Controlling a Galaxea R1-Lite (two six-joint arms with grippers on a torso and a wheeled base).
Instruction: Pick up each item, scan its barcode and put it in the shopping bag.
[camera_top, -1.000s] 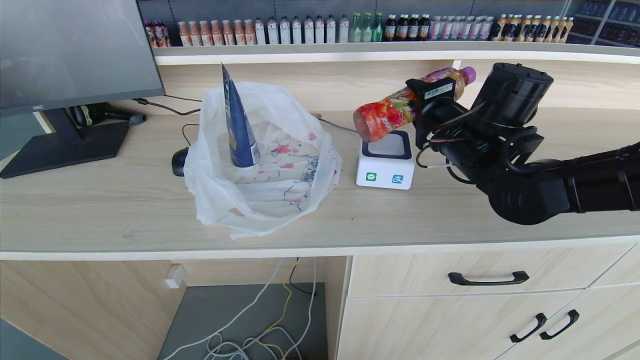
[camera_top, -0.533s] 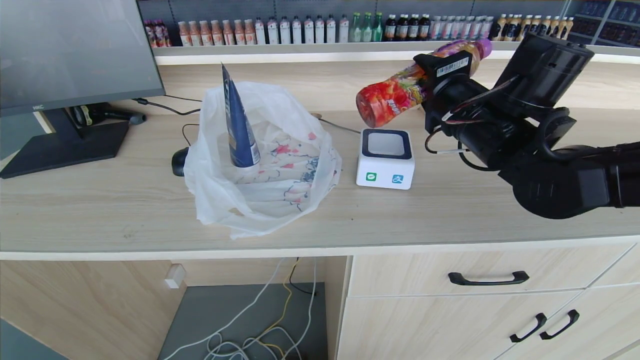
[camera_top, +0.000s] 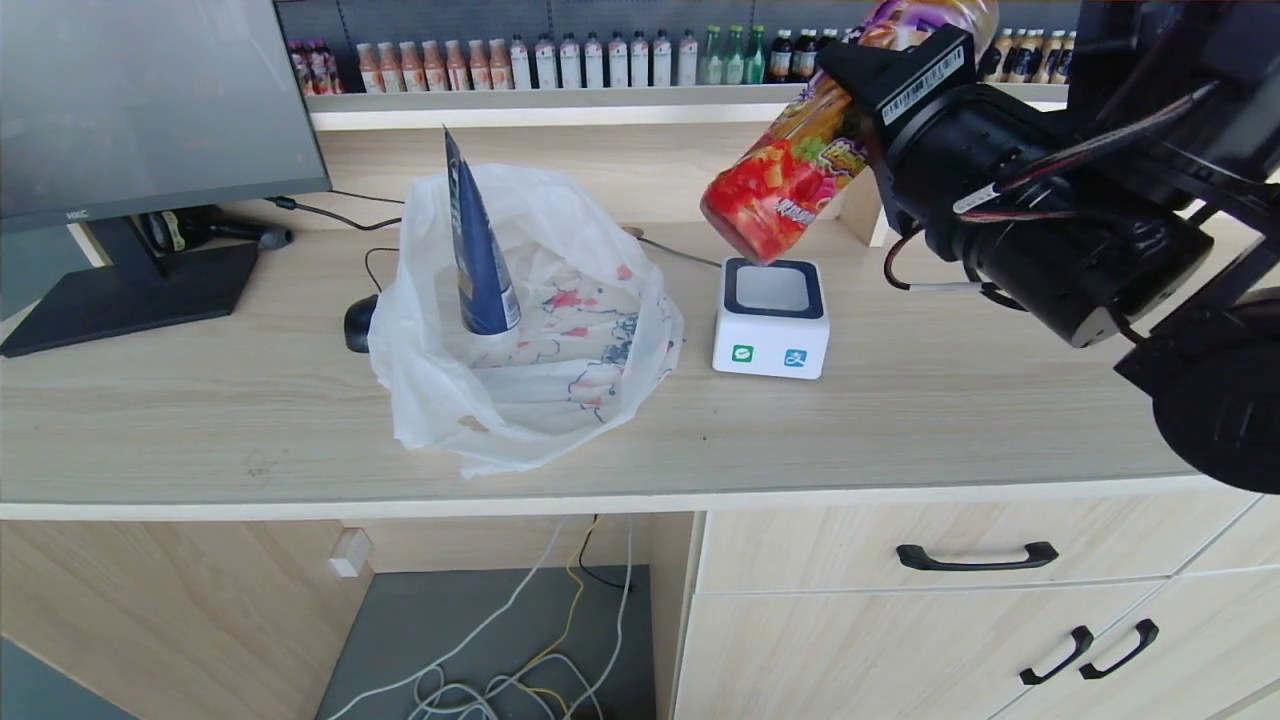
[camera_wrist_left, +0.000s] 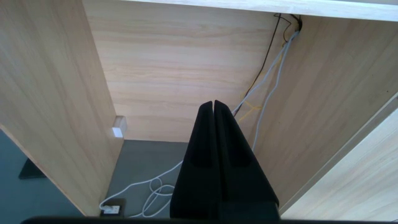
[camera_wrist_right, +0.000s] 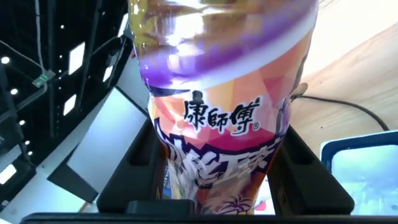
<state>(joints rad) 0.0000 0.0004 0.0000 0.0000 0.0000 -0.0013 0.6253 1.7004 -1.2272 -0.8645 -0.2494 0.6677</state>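
the right gripper (camera_top: 872, 85) clamps a tilted juice bottle (camera_top: 780, 185), base just above the scanner (camera_top: 771, 318), cap cut off at the frame edge. the shopping bag (camera_top: 520, 400) sits at the scanner's 9 o'clock, holding an upright blue tube (camera_top: 480, 270). the left gripper (camera_wrist_left: 214, 115) hangs pressed closed, empty.

That colourful plastic juice bottle (camera_top: 785, 195) upper right looks glossy, the thin white plastic shopping bag (camera_top: 560, 340) is crinkly, and the pale wood-grain counter (camera_top: 950, 420) is matt.

Mouth of shopping bag (camera_top: 520, 330) open upward; blue tube (camera_top: 478, 250) upright in left part, right part free. Just right of bag: scanner (camera_top: 771, 318), narrow counter (camera_top: 900, 420) gap between. Above scanner: juice bottle (camera_top: 790, 185), tilted; air over bag unobstructed.
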